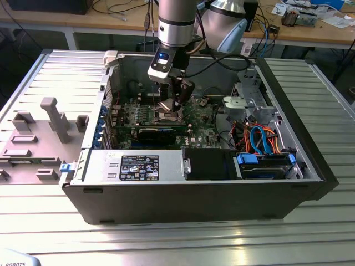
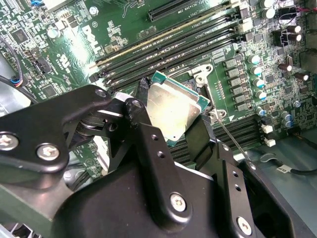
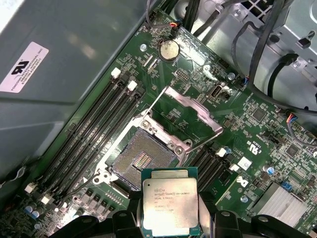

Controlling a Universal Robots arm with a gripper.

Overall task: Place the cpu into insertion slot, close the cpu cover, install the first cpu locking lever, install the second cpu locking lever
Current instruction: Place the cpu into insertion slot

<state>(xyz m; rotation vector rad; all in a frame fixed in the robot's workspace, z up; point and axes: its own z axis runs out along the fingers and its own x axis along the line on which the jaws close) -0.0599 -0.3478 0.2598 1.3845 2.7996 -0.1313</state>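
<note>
In both wrist views my gripper [image 3: 171, 221] is shut on the cpu [image 3: 170, 201], a flat square chip with a dull silver top, its black fingers [image 2: 143, 134] pressing on two opposite edges. The cpu [image 2: 173, 106] hangs tilted just above the green motherboard [image 3: 247, 104]. The insertion slot [image 3: 141, 158] lies bare right beside the cpu's leading edge. The cpu cover [image 3: 190, 116], a silvery frame, stands swung up on the slot's far side. A thin locking lever [image 2: 233, 141] sticks out beside the socket. In the exterior view my gripper [image 1: 173, 102] reaches down into the open computer case.
Long black memory slots [image 3: 94, 134] flank the socket, and a coin battery [image 3: 169, 49] sits beyond the cover. The case wall [image 3: 64, 49] rises close by. Blue and orange cables [image 1: 260, 141] fill the drive bay at the exterior view's right. A grey fixture [image 1: 33, 144] lies outside the case.
</note>
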